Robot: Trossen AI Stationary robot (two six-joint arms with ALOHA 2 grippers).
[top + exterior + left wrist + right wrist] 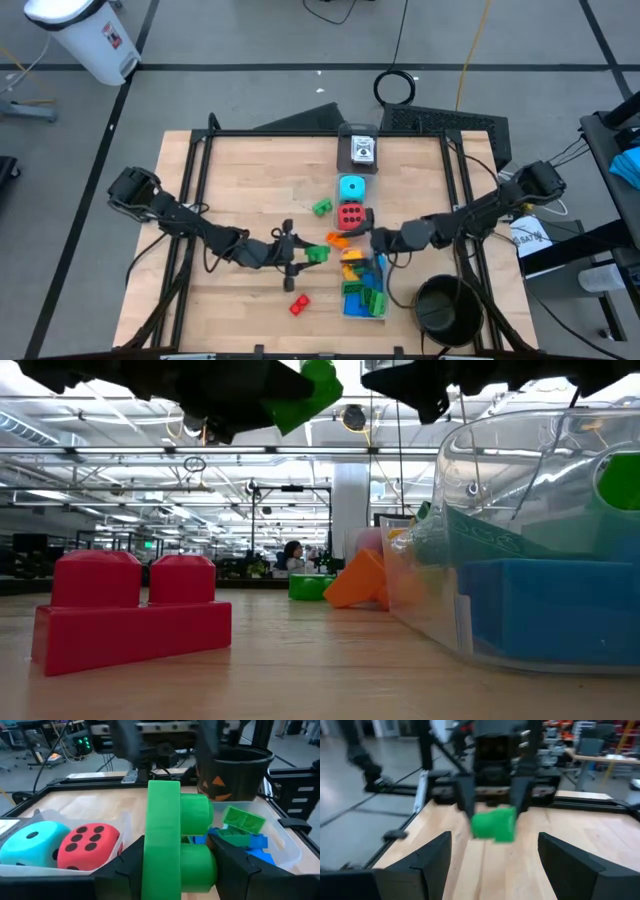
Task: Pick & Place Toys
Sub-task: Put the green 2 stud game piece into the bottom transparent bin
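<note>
**Green brick in transit to the right gripper**

Handover step, I judge. Left gripper (pixel 308 255) is clamped on a green brick (pixel 317 254), lifted off the table (pixel 250 170), at nine o'clock of the clear box (pixel 382 310). Next: the right gripper takes the brick, then the left releases. Right gripper (pixel 378 240), fingers spread, holding nothing, hovers at the box's twelve o'clock.
</note>
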